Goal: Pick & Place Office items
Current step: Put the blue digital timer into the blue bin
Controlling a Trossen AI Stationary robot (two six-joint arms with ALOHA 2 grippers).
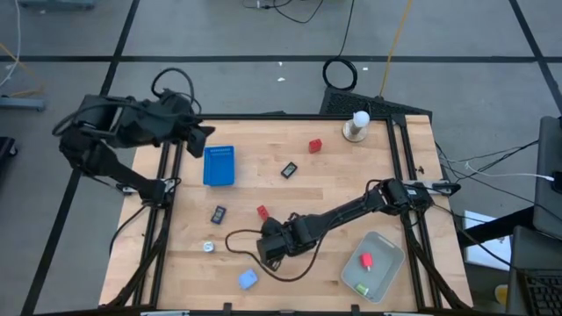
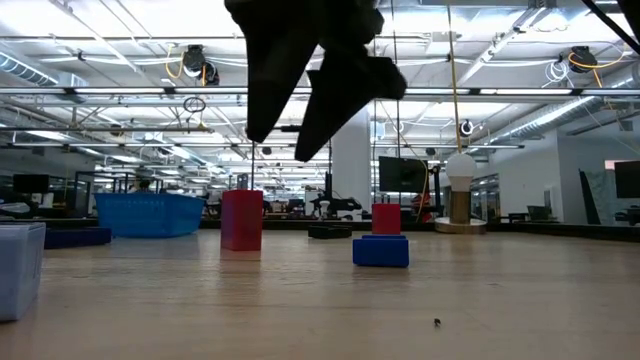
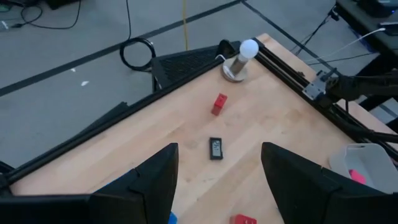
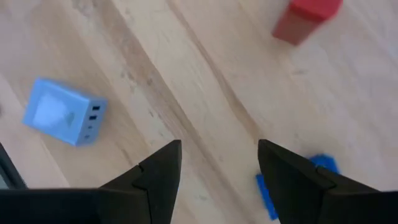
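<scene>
Small items lie scattered on the wooden table: a red block (image 1: pixel 314 146), a black clip (image 1: pixel 288 169), another black clip (image 1: pixel 219 212), a second red block (image 1: pixel 262 211), a silvery-white piece (image 1: pixel 208 247) and a light blue block (image 1: pixel 248 279). My right gripper (image 1: pixel 266 246) hovers open over the near middle of the table. In its wrist view the right gripper (image 4: pixel 217 180) has the light blue block (image 4: pixel 62 112), a red block (image 4: pixel 308 15) and a darker blue bit (image 4: pixel 311 167) ahead of it. My left gripper (image 1: pixel 198 132), open, waits over the far left corner.
A translucent tray (image 1: pixel 386 250) at the near right holds a pink-red piece (image 1: pixel 365 260) and a green one (image 1: pixel 362 288). A blue basket-like box (image 1: pixel 219 165) sits at the far left. A white knob-topped stand (image 1: pixel 356 125) stands at the far edge. A dark cable loops (image 1: pixel 237 235) beside the right gripper.
</scene>
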